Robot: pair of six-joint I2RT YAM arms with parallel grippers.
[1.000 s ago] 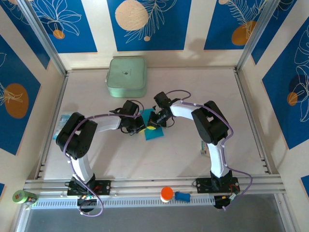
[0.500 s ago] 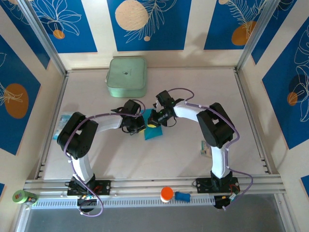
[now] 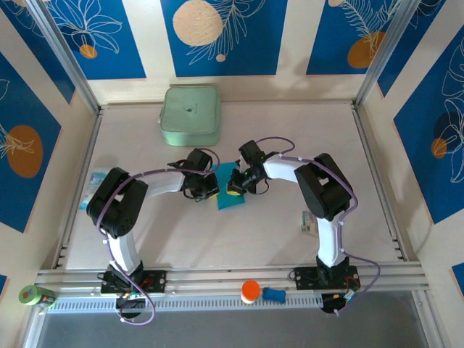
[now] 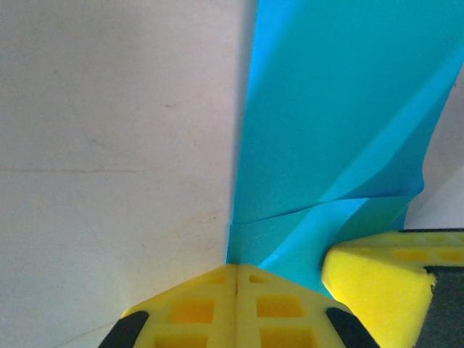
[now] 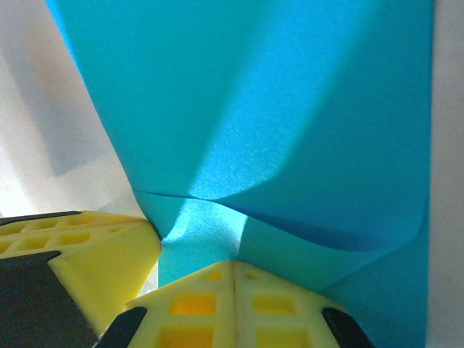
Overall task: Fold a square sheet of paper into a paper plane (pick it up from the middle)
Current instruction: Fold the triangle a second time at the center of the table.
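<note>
The cyan sheet of paper (image 3: 231,196) lies folded into a narrow creased strip at mid table, one flap bulging up. No paper plane shape is in view. My left gripper (image 3: 212,191) is shut, its yellow tips (image 4: 237,272) down on the left edge of the paper (image 4: 341,116). From the right, my right gripper (image 3: 235,188) is shut too, its tips (image 5: 233,265) against the paper (image 5: 275,101) where a crease runs into their seam. Whether paper is pinched there is hidden. Each wrist view catches the other gripper's yellow finger (image 4: 377,279) (image 5: 94,257) close by.
A pale green box (image 3: 190,114) stands at the back, left of centre. Small printed packets lie at the left edge (image 3: 94,181) and beside the right arm (image 3: 306,221). On the front rail sit an orange-capped item (image 3: 250,291) and a green roll (image 3: 32,295).
My right gripper has slid a little nearer along the paper and its arm has swung slightly right. The left gripper has stayed put at the paper's left edge.
</note>
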